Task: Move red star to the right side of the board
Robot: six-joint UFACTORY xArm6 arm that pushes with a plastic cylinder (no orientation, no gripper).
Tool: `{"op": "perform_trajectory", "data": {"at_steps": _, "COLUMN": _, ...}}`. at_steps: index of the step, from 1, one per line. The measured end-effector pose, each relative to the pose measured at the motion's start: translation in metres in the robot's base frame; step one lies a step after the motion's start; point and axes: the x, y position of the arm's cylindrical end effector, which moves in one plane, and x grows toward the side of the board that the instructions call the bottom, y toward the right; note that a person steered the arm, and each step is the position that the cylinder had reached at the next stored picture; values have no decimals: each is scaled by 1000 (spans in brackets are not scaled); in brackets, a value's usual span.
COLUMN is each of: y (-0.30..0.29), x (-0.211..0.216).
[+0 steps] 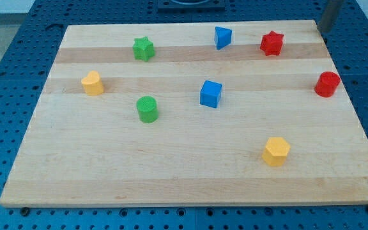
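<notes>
1. While the red star (271,43) sits on the far part of the board (171,172), right of centre, it is already toward the right side but not at the right edge; I judge the push not yet finished.
2. My tip (319,30) shows at the far right corner, just at the board's edge, right of the star and apart from it. The rod carries no jaws, so nothing spreads, presses together or pinches.
3. Starting from the star's right, a direct contact would drive it left, the wrong way. Circling to its left side comes first.
4. That detour passes the blue block (222,37) just left of the star at the far edge; a tight path could knock it.
5. A star's points may catch an off-centre push and spin the block aside, perhaps off the far edge, which lies near.
6. Pushing rightward and nearer could meet the red cylinder (328,84) at the right edge.
7. Well apart and at little risk: blue cube (211,94), green star (144,48), green cylinder (147,109), yellow block (92,84) at left, yellow hexagonal block (276,151) nearer.
</notes>
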Motion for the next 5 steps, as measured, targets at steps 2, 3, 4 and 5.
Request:
{"op": "perform_trajectory", "data": {"at_steps": 2, "y": -18, "x": 0}}
{"op": "perform_trajectory", "data": {"at_steps": 3, "y": -37, "x": 0}}
{"op": "perform_trajectory", "data": {"at_steps": 4, "y": -43, "x": 0}}
{"op": "perform_trajectory", "data": {"at_steps": 5, "y": -50, "x": 0}}
